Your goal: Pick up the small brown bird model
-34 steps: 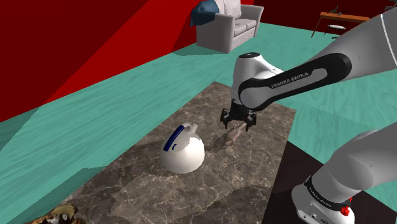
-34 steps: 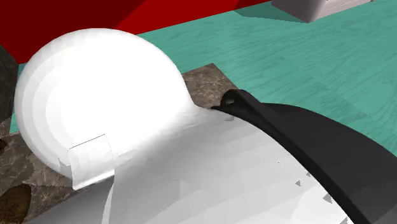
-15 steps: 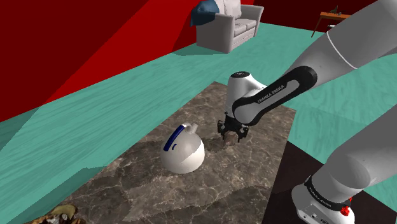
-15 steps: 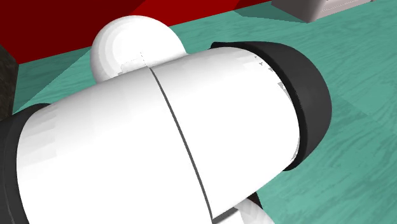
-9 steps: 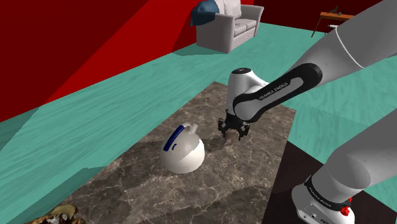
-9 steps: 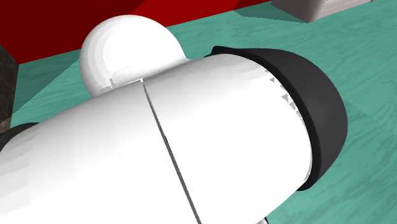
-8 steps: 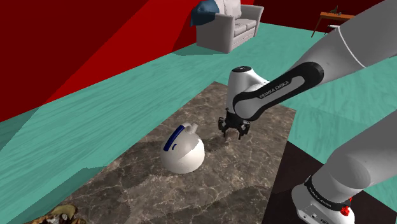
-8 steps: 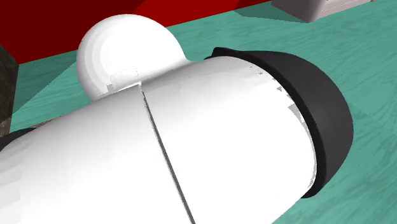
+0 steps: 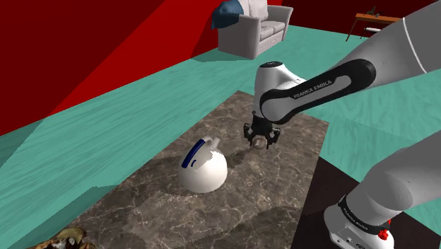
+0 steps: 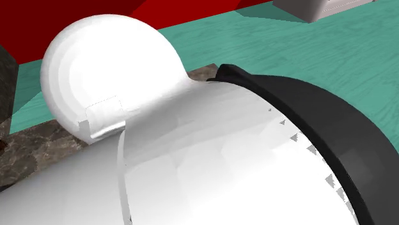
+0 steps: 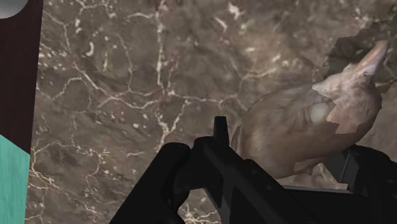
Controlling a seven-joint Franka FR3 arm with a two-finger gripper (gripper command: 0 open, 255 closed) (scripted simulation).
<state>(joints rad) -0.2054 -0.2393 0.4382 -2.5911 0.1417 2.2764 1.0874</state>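
White domed object (image 9: 205,173) near end effector (image 9: 260,143); open marble table (image 9: 283,187) around.

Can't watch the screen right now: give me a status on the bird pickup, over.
Gripper shut on bird. Bird looks just off the marble table. White pot nearby, apart, not in the way.

The shoulder camera sits beside the stand (image 9: 321,201), at the near right, and looks down and left over the marble table (image 9: 212,205). The second camera is pressed against the white arm (image 10: 211,160); a bit of table peeps past at its left, green floor (image 10: 307,45) far behind. The wrist camera rides on the gripper (image 9: 259,139) and looks down at the table, so near that the brown bird (image 11: 299,127) looks big. All three see the table top
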